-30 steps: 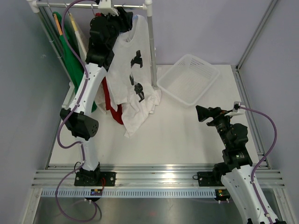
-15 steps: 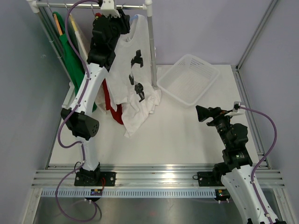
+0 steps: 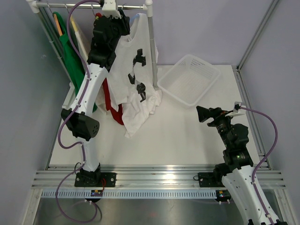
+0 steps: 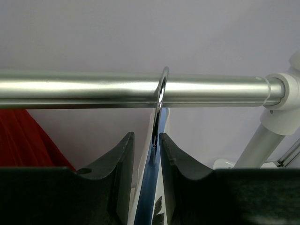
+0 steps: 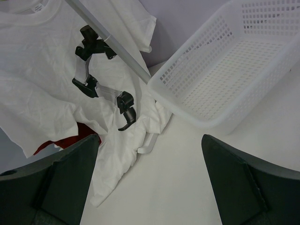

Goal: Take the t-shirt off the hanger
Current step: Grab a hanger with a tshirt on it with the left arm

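Observation:
The white t-shirt [image 3: 123,77], printed with a black robot arm, hangs from the rail [image 4: 84,89] on a blue hanger [image 4: 149,197]. Its hem trails onto the table. The hanger's metal hook [image 4: 160,101] loops over the rail. My left gripper [image 4: 146,138] is raised to the rail [image 3: 84,5] at the shirt's collar. Its jaws stand narrowly open on either side of the hanger's neck, with a slim gap still showing on the left. My right gripper [image 3: 201,114] hovers wide open over the table's right side, holding nothing. In its view the t-shirt [image 5: 42,70] fills the upper left.
A white mesh basket [image 3: 165,87] sits at the back right, its rim [image 5: 187,110] close to the shirt's hem. A rack post [image 3: 152,47] runs down in front of the shirt. Red [image 3: 112,107] and green [image 3: 70,61] garments hang to the left.
The left gripper's jaws have narrowed around the hanger's neck and the wrist has shifted slightly down. The right arm has stayed still.

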`<state>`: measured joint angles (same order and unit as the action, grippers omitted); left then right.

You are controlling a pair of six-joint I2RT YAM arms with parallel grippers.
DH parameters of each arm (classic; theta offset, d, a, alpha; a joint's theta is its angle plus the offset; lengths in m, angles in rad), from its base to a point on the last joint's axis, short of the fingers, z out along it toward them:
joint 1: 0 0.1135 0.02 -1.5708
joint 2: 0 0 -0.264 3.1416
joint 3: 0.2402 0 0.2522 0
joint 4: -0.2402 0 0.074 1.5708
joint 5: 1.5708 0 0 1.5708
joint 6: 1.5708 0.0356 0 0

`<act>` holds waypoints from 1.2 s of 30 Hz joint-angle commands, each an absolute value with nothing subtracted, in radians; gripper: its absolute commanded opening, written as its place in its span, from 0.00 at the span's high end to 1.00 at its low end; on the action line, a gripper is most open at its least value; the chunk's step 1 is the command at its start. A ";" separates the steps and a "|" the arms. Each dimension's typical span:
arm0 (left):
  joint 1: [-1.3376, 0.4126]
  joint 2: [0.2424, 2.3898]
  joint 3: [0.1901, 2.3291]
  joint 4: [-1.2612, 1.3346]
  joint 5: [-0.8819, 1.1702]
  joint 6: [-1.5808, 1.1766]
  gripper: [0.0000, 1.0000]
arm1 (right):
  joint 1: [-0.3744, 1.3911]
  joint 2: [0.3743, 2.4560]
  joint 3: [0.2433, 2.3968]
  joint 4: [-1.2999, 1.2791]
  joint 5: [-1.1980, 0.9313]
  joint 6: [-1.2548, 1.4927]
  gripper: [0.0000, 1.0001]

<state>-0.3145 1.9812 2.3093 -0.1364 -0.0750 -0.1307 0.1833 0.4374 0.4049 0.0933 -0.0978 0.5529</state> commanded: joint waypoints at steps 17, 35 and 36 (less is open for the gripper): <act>-0.316 1.994 2.307 -0.158 -0.054 -0.136 1.00 | 0.189 0.468 0.411 0.147 -0.107 0.535 0.01; -0.316 1.948 2.410 -0.037 -0.077 -0.196 1.00 | 0.189 0.489 0.416 0.153 -0.117 0.532 0.01; -0.316 1.945 2.410 -0.034 -0.077 -0.196 1.00 | 0.189 0.489 0.416 0.153 -0.117 0.532 0.01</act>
